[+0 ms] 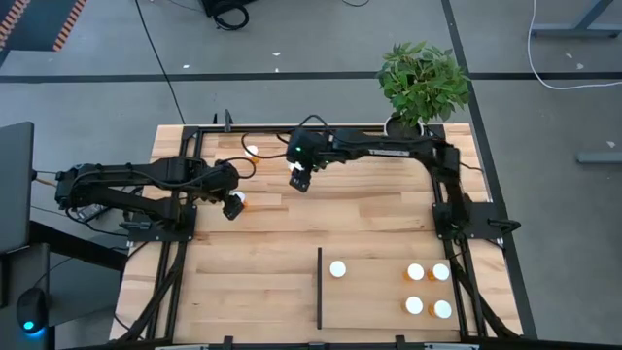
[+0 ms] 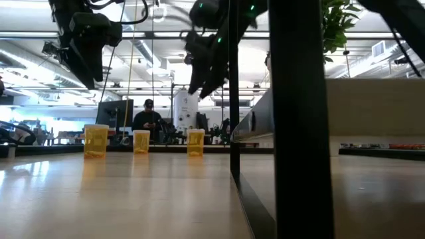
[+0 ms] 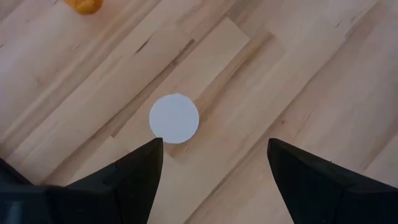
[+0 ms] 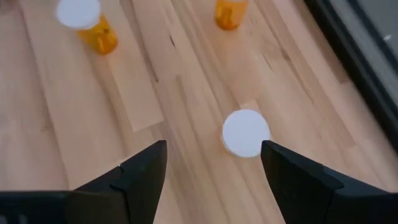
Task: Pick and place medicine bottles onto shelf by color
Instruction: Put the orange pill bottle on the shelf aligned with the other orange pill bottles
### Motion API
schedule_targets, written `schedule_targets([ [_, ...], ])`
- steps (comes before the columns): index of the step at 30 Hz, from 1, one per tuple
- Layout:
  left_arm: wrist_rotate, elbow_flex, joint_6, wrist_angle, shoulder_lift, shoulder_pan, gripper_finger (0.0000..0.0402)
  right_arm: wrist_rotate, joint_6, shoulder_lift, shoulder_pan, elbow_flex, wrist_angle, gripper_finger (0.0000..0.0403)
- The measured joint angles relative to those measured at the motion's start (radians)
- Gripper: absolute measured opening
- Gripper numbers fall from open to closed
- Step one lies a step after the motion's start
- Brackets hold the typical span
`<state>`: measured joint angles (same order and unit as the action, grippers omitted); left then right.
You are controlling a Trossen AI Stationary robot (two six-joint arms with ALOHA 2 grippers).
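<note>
Both claws hang wide and empty: left gripper [image 3: 214, 177] over a white-capped bottle [image 3: 174, 118], right gripper [image 4: 211, 180] above another bottle [image 4: 246, 132]. Five bottles, seemingly, stand on the shelf [image 1: 374, 297].

table [image 1: 253, 262] | shelf [image 1: 374, 292]: five bottles [image 1: 337, 268] | plant pot [image 1: 406, 124]

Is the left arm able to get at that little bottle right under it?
Probably yes. The left gripper hangs open well above the bottle's white cap, with bare tabletop around it and nothing in between.
</note>
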<state>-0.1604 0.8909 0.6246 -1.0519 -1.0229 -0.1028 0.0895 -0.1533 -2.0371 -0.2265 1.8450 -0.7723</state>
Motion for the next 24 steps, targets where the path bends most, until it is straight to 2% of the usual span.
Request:
schedule_targets([
  [8, 0.000, 0.000, 0.071, 0.000, 0.000, 0.000, 0.0293, -0.019, 0.000, -0.110, -0.028, 0.036, -0.004, 0.0269],
  [14, 0.000, 0.000, 0.071, -0.001, 0.000, 0.000, 0.0293, 0.037, 0.000, -0.135, -0.029, 0.038, 0.010, 0.0269],
  [24, 0.028, 0.000, 0.045, -0.017, 0.000, 0.000, 0.0293, 0.061, -0.011, -0.172, -0.035, 0.037, 0.034, 0.0269],
])
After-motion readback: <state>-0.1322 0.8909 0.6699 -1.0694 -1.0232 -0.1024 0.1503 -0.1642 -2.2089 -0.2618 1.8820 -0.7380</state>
